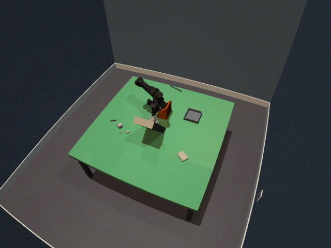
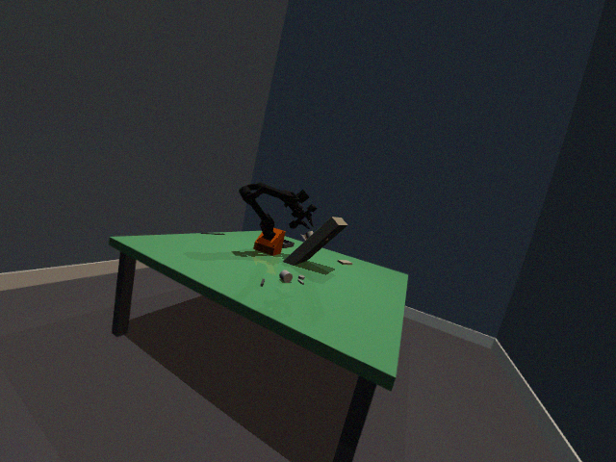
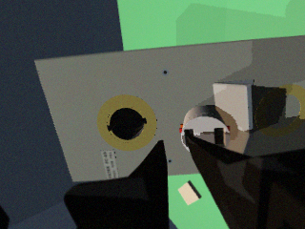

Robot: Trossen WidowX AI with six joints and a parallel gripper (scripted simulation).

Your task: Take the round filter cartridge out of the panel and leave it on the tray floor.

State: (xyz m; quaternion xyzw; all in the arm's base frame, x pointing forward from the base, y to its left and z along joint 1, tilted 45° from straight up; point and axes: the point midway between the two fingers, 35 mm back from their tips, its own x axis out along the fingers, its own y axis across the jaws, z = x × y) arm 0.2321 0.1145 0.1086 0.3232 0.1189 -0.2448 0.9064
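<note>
The gripper (image 1: 153,114) (image 2: 310,226) (image 3: 174,142) is narrowly open, with nothing between its fingers; whether a fingertip touches the cartridge cannot be told. The filter cartridge (image 3: 205,125) shows a round, pale face with two dark slots, and its side wall stands proud of the tilted service panel (image 1: 144,122) (image 2: 318,241) (image 3: 86,86). It lies just beyond the fingertips, beside the gap between them, one finger overlapping its face in the wrist view.

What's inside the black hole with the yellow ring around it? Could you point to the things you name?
Inside the hole (image 3: 126,124) in the panel (image 3: 71,86) (image 2: 316,243) (image 1: 144,122), I see mostly darkness, with a small lighter patch near its lower right edge. The yellow ring (image 3: 106,122) goes around it. The bottom is too dark to see.
</note>
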